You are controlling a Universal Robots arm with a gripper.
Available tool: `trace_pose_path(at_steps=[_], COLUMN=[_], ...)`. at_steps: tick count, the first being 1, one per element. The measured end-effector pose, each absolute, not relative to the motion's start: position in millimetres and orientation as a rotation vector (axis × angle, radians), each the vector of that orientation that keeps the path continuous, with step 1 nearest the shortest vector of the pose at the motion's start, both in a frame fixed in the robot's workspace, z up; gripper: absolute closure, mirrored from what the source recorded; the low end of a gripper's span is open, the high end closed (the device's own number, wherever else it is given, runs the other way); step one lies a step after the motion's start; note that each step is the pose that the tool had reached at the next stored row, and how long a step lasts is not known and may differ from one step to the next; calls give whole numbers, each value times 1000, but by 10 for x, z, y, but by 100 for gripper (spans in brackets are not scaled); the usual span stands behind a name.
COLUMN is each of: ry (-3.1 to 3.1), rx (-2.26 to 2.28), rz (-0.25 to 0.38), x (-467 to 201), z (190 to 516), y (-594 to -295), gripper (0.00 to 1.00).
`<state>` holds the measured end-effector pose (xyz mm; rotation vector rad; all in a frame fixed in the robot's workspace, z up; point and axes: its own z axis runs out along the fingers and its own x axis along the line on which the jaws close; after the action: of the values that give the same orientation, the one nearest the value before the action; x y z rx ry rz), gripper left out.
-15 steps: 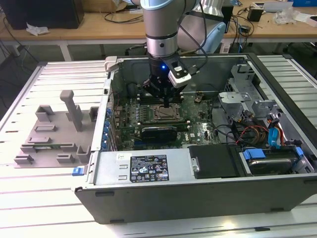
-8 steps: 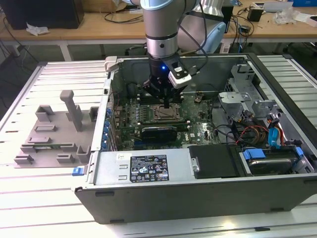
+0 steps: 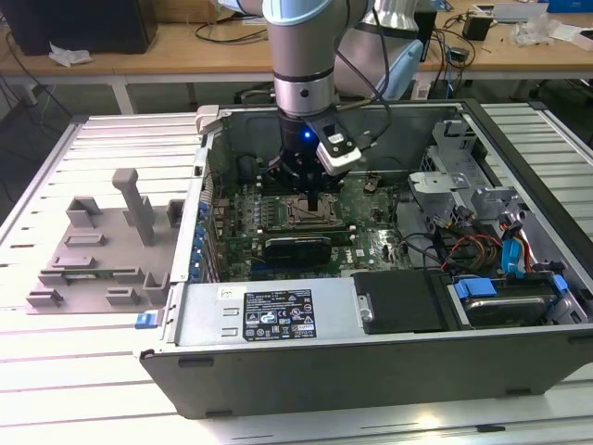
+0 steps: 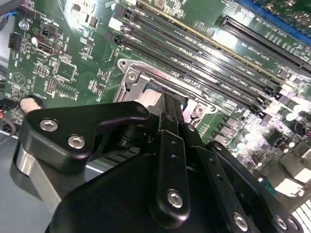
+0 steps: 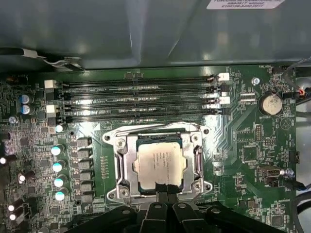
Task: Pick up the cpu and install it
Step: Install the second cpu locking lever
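One arm is seen in the exterior view, reaching down into an open computer case (image 3: 371, 371) with its gripper (image 3: 313, 197) lowered over the socket (image 3: 304, 211) on the motherboard (image 3: 371, 243). A grey plastic tray (image 3: 97, 255) with upright blocks lies on the table, right beside the case at the exterior view's left. From this view the cpu cannot be made out under the gripper.

In the second wrist view the gripper's black linkage (image 4: 170, 160) covers most of the socket, so only a sliver of the metal frame (image 4: 133, 80) and a pale patch of the cpu (image 4: 154, 99) are made out next to the memory slots (image 4: 204, 53). The fingers are brought close together at the chip's edge.

In the first wrist view the cpu (image 5: 159, 165) is seen lying flat inside the socket frame (image 5: 124, 162), its silver top level with the frame on all visible sides. The fingertips (image 5: 167, 190) are drawn together at the near edge of the chip; that edge is not pinched.

Several risks are judged from this. If the edge is gripped later, any sideways drag or tilt could scrape the chip across the socket contacts and bend them. If the chip is not fully seated, a lift of the gripper could tip one corner up. Pressure applied off-centre could also skew it against the frame.
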<state>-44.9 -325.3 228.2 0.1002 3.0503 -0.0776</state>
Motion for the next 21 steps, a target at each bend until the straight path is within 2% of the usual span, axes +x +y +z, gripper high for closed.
trace_pose_path(at_steps=[5,9,21], ry=[3050,3051,3062], rx=[100,96,-55], rz=[-77,-77,-60], x=[-449,-449,-592], z=[2382,2380,2293], y=[-3283,-3469,-3499], gripper=[89,89,89])
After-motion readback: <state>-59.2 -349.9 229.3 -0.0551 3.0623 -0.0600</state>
